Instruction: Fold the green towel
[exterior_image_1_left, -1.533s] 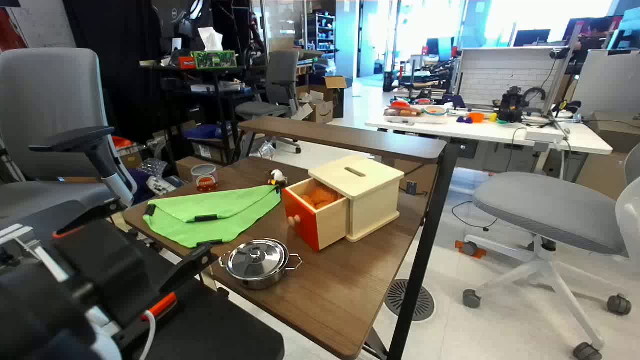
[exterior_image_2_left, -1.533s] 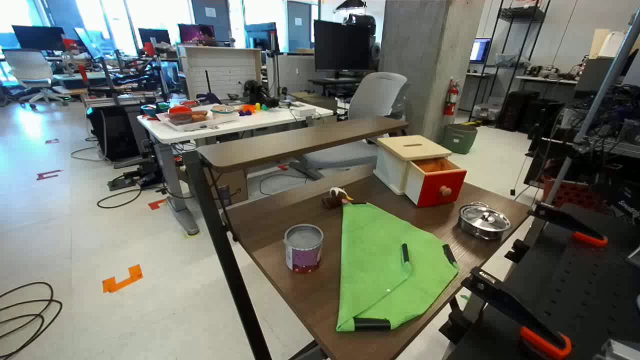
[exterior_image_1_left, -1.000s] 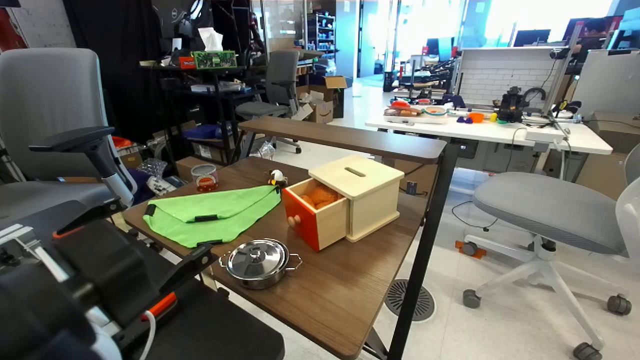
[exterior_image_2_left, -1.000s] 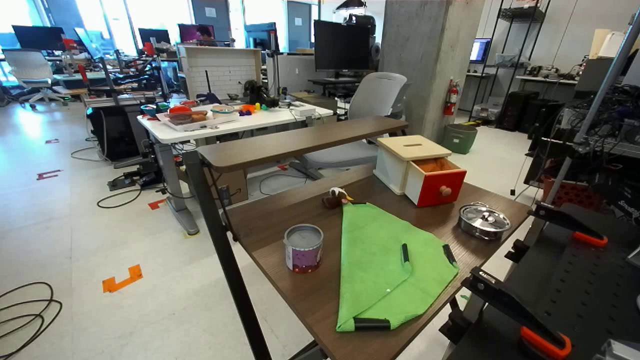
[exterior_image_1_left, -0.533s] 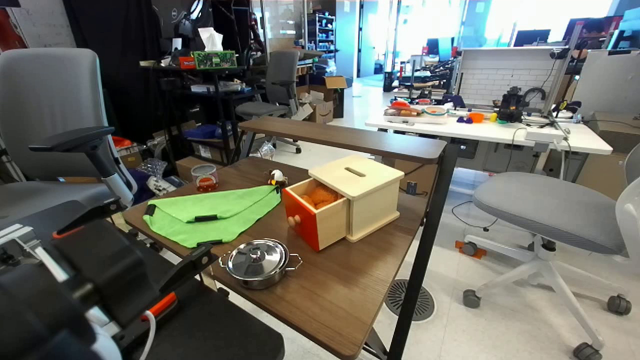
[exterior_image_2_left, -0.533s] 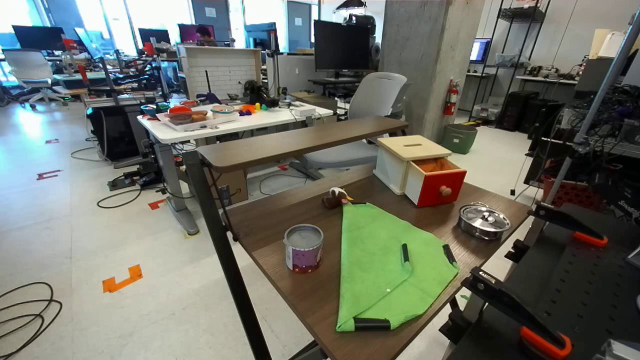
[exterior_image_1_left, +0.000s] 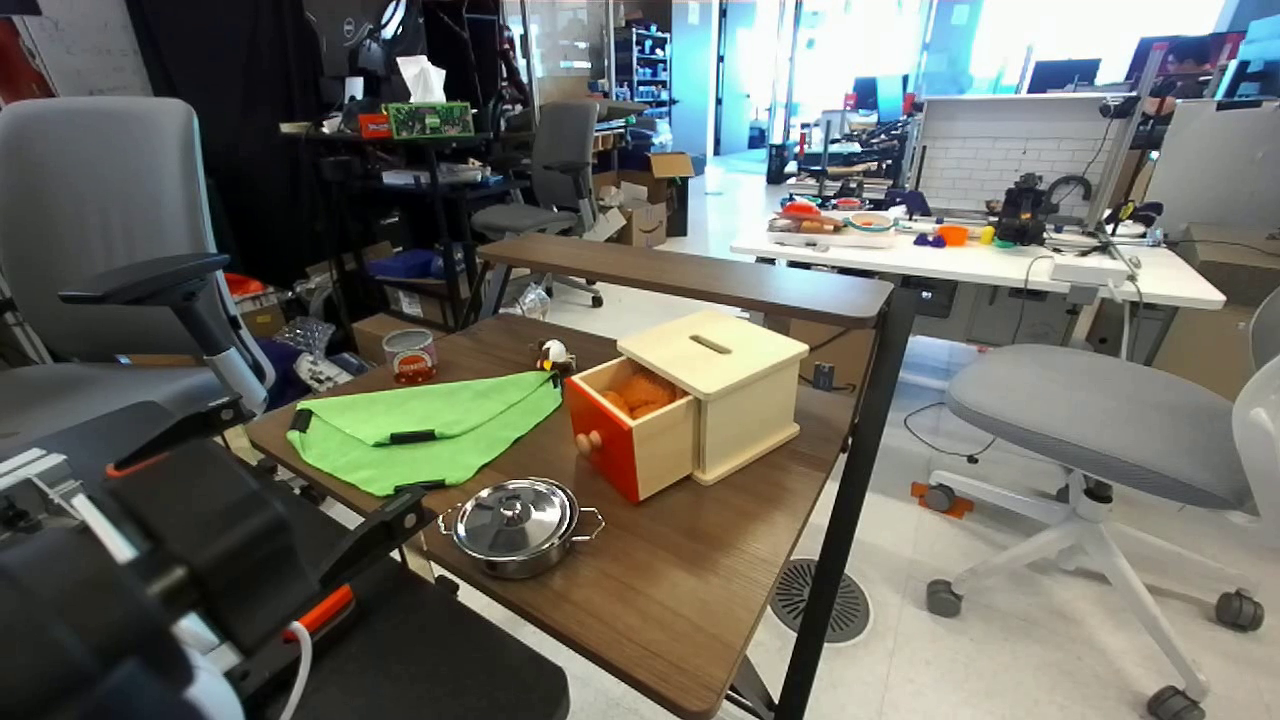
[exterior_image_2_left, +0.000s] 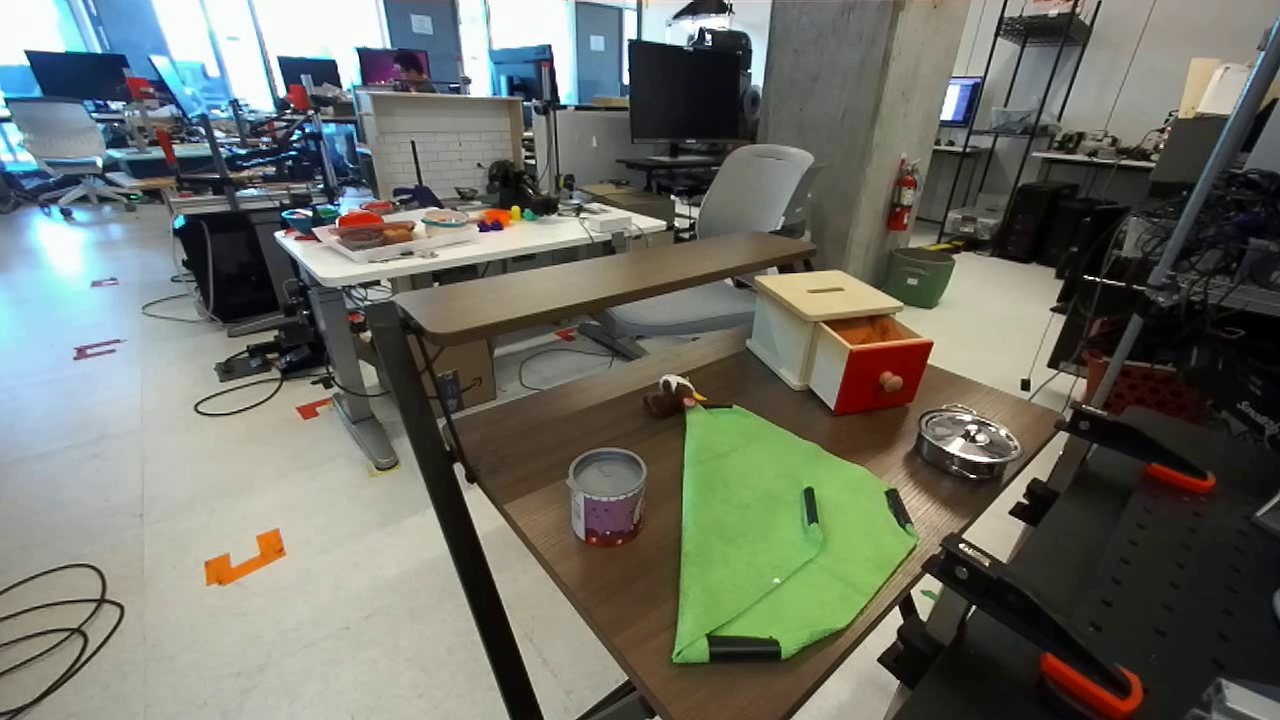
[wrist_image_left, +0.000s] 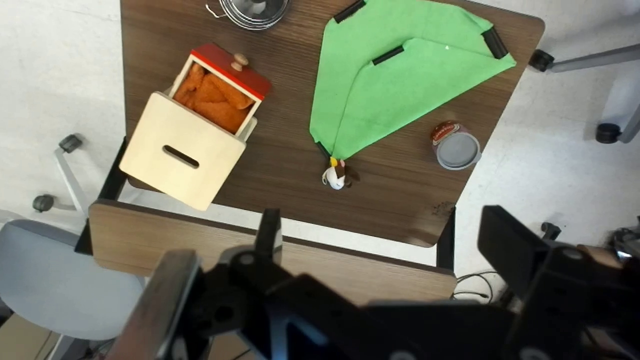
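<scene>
The green towel (exterior_image_2_left: 750, 520) lies on the brown table in both exterior views. One part is folded over along a long straight edge, so a flap lies on top of a lower layer. Black pieces mark its corners and the flap's tip. The towel also shows in the upper middle of the wrist view (wrist_image_left: 400, 100) and in an exterior view (exterior_image_1_left: 360, 450). My gripper (wrist_image_left: 382, 215) is open and empty in the wrist view, its two fingers wide apart. It is apart from the towel, high above the table. It does not show in the exterior views.
A wooden box (exterior_image_1_left: 715, 350) with its red-fronted drawer open holds orange stuff. A lidded metal pot (exterior_image_1_left: 512, 525), a can (exterior_image_2_left: 608, 497) and a small bird toy (wrist_image_left: 336, 175) stand around the towel. The toy is close at one corner. A raised shelf (exterior_image_2_left: 610, 285) runs along the table.
</scene>
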